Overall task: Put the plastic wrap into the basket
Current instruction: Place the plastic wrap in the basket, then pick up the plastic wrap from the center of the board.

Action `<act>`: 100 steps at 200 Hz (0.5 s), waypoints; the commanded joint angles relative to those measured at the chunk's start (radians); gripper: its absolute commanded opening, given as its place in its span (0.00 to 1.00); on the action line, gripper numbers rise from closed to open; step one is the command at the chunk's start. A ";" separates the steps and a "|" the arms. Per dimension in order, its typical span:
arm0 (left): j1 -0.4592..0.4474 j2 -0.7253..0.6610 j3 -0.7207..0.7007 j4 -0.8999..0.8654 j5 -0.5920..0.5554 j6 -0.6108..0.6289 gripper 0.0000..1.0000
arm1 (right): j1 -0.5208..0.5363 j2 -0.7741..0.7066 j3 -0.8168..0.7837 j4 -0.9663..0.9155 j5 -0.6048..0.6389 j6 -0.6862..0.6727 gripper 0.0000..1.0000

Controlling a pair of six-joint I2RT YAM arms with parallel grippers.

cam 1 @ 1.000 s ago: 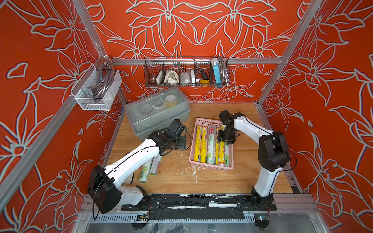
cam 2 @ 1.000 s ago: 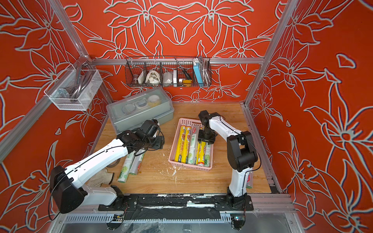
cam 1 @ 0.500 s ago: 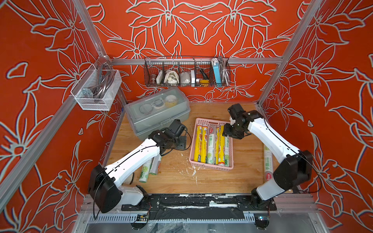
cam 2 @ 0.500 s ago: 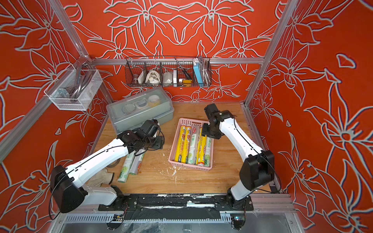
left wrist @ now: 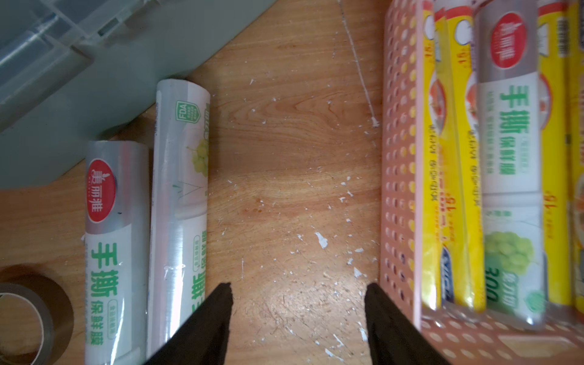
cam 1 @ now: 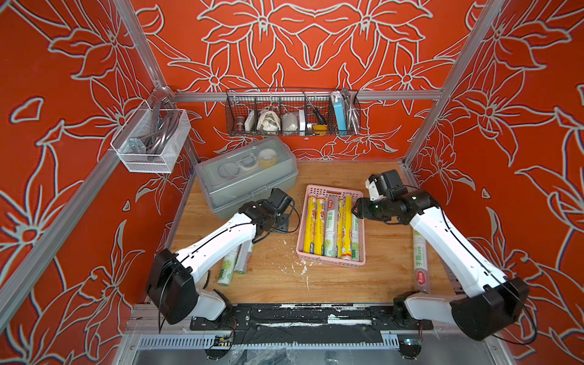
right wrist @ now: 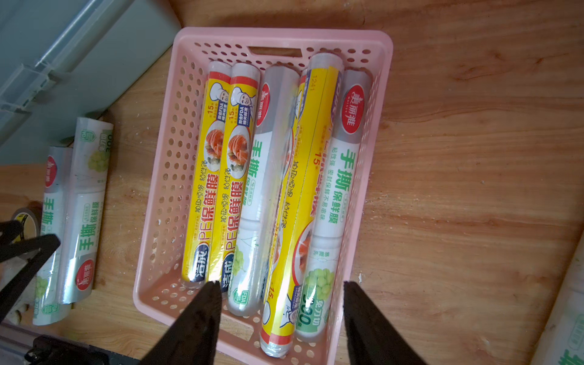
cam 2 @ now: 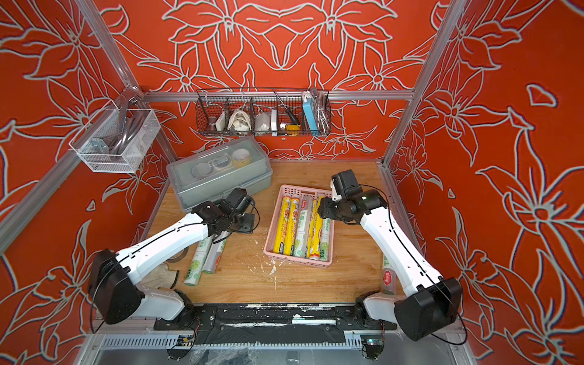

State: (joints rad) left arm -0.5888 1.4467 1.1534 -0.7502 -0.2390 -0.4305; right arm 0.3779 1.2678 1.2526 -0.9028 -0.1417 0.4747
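Observation:
The pink basket (cam 1: 335, 188) (cam 2: 303, 189) (right wrist: 284, 31) stands mid-table and holds several rolls of plastic wrap (cam 1: 330, 227) (right wrist: 275, 189) lying side by side, yellow, silver and white-green. Two more rolls (cam 1: 228, 268) (left wrist: 117, 221) lie on the wood under my left arm. Another roll (cam 1: 420, 262) lies beside my right arm. My left gripper (cam 1: 281, 224) (left wrist: 297, 290) hangs open over bare wood between those two rolls and the basket wall (left wrist: 398, 158). Over the basket's far right part, my right gripper (cam 1: 357, 210) (right wrist: 279, 286) is open and holds nothing.
A grey lidded box (cam 1: 246, 177) stands at the back left, close to the left wrist. A brown tape roll (left wrist: 25, 316) lies beside the two loose rolls. A black wire rack (cam 1: 292, 113) hangs on the back wall and a white mesh bin (cam 1: 151, 142) on the left wall.
My right arm's elbow has swung out to the right, uncovering the roll beside it, and its jaws have opened wider above the basket. The left arm has moved only a little.

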 commanded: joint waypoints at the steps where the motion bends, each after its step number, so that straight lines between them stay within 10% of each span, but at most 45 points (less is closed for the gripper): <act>1: 0.041 0.071 -0.030 -0.008 -0.046 -0.002 0.68 | 0.006 -0.011 -0.044 0.092 -0.043 -0.068 0.66; 100: 0.208 0.106 -0.192 0.106 -0.047 -0.030 0.79 | 0.006 -0.031 -0.119 0.163 -0.078 -0.118 0.69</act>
State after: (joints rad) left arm -0.3958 1.5589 0.9863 -0.6827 -0.2806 -0.4465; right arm 0.3779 1.2640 1.1446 -0.7586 -0.2043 0.3737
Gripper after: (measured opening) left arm 0.789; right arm 0.690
